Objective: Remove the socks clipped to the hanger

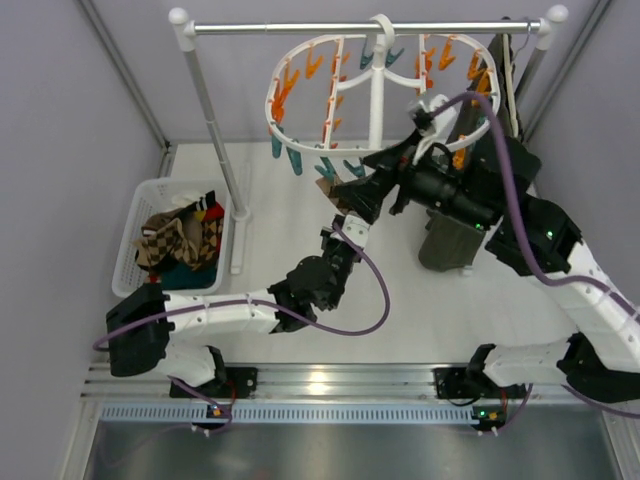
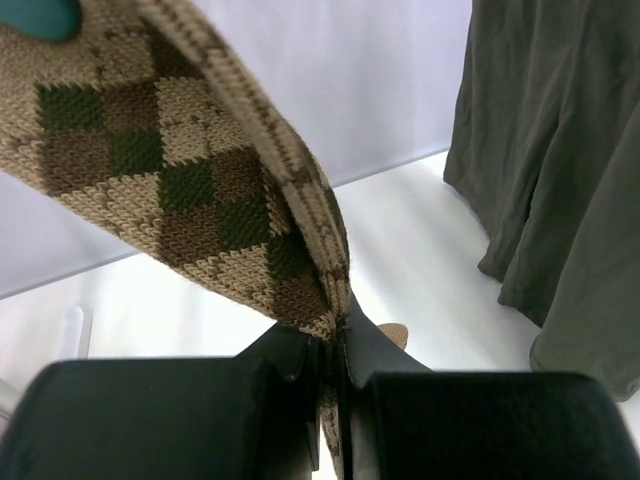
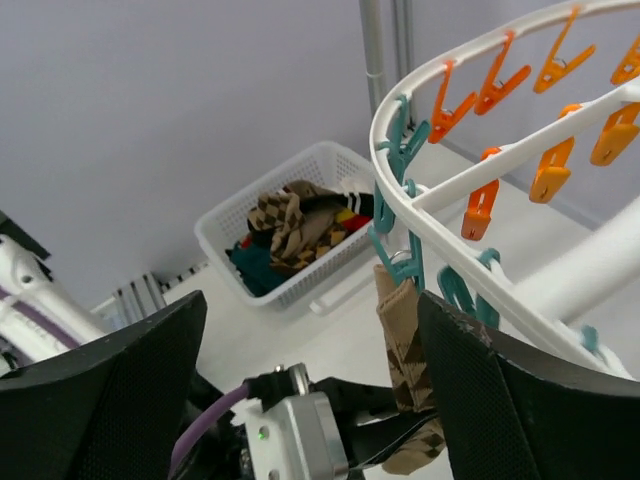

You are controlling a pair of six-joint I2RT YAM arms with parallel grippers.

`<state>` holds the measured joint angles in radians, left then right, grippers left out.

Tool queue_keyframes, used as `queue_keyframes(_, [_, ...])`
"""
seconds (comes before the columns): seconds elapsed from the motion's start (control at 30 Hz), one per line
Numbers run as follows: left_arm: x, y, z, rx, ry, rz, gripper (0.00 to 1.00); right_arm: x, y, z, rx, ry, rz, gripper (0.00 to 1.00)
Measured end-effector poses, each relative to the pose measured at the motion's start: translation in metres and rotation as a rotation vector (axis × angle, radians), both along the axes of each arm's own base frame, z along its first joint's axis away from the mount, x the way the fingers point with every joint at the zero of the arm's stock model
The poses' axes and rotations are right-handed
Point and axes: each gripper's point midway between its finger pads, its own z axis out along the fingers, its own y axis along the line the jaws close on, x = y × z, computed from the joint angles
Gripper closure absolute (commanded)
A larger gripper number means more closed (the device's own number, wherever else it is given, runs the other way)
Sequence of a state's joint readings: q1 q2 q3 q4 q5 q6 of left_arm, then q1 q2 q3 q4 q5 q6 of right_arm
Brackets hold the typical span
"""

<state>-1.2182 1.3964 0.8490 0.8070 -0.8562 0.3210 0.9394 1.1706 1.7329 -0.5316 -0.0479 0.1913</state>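
Hanger (image 1: 378, 110) hangs by its hook from a rail (image 1: 300, 28) at the back of the table (image 1: 280, 230), right of centre. One sock (image 3: 405, 340) dangles from a peg on the hanger's near rim, its lower end pinched in the left gripper (image 2: 335, 345) just below. The right gripper (image 3: 310, 340) sits close under the same rim. A garment (image 2: 560, 150) hangs to the hanger's right. At far left, a basket (image 1: 128, 255) on the table holds more socks (image 1: 180, 240).

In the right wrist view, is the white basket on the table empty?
No, the basket holds a pile of socks, some with a brown-and-tan diamond pattern.
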Motion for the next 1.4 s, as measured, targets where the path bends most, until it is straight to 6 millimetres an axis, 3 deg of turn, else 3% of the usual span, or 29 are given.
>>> queue_keyframes(0.1, [0.001,0.000,-0.003,0.006,0.004,0.007,1.00,0.018,0.021,-0.016,-0.079,0.037,-0.006,0.29])
queue_keyframes(0.3, [0.000,0.003,-0.013,0.023,0.014,0.009,1.00,0.042,0.048,-0.051,-0.212,0.090,-0.016,0.30])
queue_keyframes(0.5, [-0.003,0.009,-0.023,0.041,0.022,0.005,1.00,0.057,0.051,-0.067,-0.276,0.083,-0.063,0.31])
queue_keyframes(0.93, [-0.012,0.016,-0.014,-0.012,0.010,-0.051,1.00,0.072,0.045,-0.076,-0.326,0.036,-0.127,0.27])
queue_keyframes(1.4, [-0.024,0.015,-0.002,-0.081,-0.005,-0.155,1.00,0.093,0.057,-0.095,-0.289,0.022,-0.196,0.28])
